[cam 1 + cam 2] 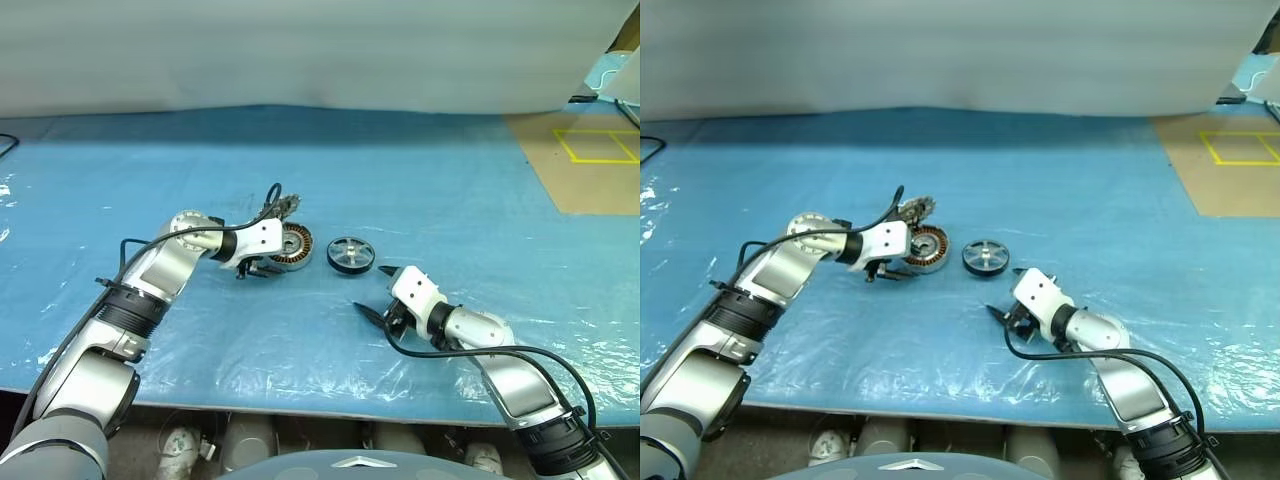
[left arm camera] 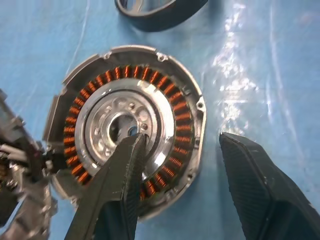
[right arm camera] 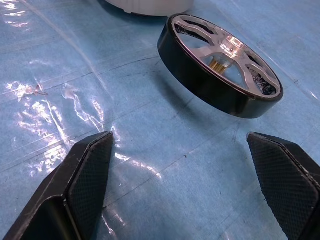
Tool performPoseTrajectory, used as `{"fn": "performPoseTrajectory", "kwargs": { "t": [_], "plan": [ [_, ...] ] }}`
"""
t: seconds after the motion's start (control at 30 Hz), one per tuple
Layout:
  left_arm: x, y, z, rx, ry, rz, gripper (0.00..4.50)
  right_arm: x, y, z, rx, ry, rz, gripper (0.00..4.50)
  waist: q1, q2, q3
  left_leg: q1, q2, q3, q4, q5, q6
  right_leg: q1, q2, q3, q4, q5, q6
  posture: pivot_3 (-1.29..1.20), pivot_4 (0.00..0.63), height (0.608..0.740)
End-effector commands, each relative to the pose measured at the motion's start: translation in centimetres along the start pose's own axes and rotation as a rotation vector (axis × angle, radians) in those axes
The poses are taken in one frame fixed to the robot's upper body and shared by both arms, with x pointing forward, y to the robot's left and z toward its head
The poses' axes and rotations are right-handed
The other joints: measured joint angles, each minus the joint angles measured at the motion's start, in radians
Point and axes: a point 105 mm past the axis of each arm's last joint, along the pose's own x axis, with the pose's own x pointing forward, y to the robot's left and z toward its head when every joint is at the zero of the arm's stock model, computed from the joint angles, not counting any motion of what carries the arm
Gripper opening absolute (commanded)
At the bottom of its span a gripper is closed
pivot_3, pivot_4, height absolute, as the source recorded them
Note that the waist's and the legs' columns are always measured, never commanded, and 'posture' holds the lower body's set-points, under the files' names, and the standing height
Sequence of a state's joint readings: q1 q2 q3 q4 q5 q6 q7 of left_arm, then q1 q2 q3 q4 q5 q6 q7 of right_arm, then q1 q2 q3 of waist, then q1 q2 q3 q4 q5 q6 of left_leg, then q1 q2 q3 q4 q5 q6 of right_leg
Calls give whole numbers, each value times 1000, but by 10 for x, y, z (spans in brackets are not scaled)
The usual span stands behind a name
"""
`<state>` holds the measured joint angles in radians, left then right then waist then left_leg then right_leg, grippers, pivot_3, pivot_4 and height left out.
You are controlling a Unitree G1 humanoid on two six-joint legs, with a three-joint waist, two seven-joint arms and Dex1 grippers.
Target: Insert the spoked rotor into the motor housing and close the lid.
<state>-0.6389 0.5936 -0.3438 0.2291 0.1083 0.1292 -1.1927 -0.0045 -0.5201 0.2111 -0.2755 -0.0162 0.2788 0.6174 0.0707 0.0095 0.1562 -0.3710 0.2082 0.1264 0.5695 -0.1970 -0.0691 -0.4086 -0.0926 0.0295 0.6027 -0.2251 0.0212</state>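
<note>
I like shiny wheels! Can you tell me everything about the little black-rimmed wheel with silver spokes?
The small round spoked rotor has a black outer rim, shiny silver spokes and a hub with a brassy centre. It lies flat on the blue plastic-covered table, spokes up, beside the copper-wound motor housing, not touching it. Nothing holds it.

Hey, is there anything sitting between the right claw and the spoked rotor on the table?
Nothing visible. The right claw is open, and bare blue plastic sheet lies between its fingertips and the spoked rotor. The motor housing sits beyond the rotor, at the left claw.
</note>
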Motion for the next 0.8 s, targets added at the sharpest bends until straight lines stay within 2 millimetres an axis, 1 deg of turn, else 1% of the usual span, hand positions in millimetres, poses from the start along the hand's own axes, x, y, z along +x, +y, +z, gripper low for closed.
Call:
{"fn": "performPoseTrajectory", "kwargs": {
  "t": [0.03,0.13,0.17,0.23,0.33,0.37,0.4,0.47,0.6,0.67,0.73,0.8],
  "plan": [
    [-10,-1,-6,-44,-26,-11,2446,0,3,-5,0,23,8,4500,-1,0,0,0,0,0,-1,0,0,0,0,0,0,0,0,0,150,740],
    [-15,-3,-14,-14,5,-29,2446,1,3,-5,-1,23,8,4500,-3,-1,1,0,0,0,-3,0,0,0,0,0,-1,0,0,0,150,740],
    [-15,-3,-13,-3,-12,-39,2629,1,3,-5,-2,23,9,4500,-3,-1,1,1,0,0,-4,0,0,0,1,0,-2,0,0,0,150,740],
    [-16,4,-9,6,-42,-16,3044,1,3,-5,-3,23,11,4500,-2,-1,1,1,0,0,-5,0,0,0,1,0,-3,0,0,0,150,740],
    [-15,18,1,38,-72,77,4054,1,3,-5,-5,25,11,4500,-2,-2,1,1,0,0,-5,0,0,0,1,0,-4,0,0,0,150,740],
    [-14,20,4,31,-79,82,4383,1,2,-5,-6,25,10,4500,-1,-2,1,1,0,0,-5,0,0,0,1,0,-4,0,0,0,150,740],
    [-15,19,7,49,-88,67,4451,1,2,-6,-6,26,10,4500,0,-3,2,1,0,0,-4,0,0,0,0,0,-4,0,0,0,150,740],
    [-15,16,8,76,-81,46,4451,1,2,-6,-6,26,11,4500,-1,-4,2,1,0,0,-4,0,0,0,1,0,-4,0,0,0,150,740],
    [-12,16,11,87,-105,49,4451,2,3,-6,-3,27,12,4500,-1,-5,3,1,0,0,-5,0,0,0,1,0,-4,0,0,0,150,740],
    [-12,11,13,75,-115,18,4451,2,4,-7,-1,28,12,4500,-1,-5,3,1,0,0,-5,0,0,0,1,-1,-4,0,0,0,150,740],
    [-13,5,12,78,-106,-25,4451,1,5,-7,1,28,12,4500,-1,-6,3,1,0,0,-5,0,0,0,1,-1,-4,0,0,0,150,740],
    [-14,6,8,90,-75,-28,4451,1,5,-7,1,28,11,4500,-1,-6,3,1,0,0,-5,0,0,0,1,-1,-4,0,0,0,150,740]
  ]
}}
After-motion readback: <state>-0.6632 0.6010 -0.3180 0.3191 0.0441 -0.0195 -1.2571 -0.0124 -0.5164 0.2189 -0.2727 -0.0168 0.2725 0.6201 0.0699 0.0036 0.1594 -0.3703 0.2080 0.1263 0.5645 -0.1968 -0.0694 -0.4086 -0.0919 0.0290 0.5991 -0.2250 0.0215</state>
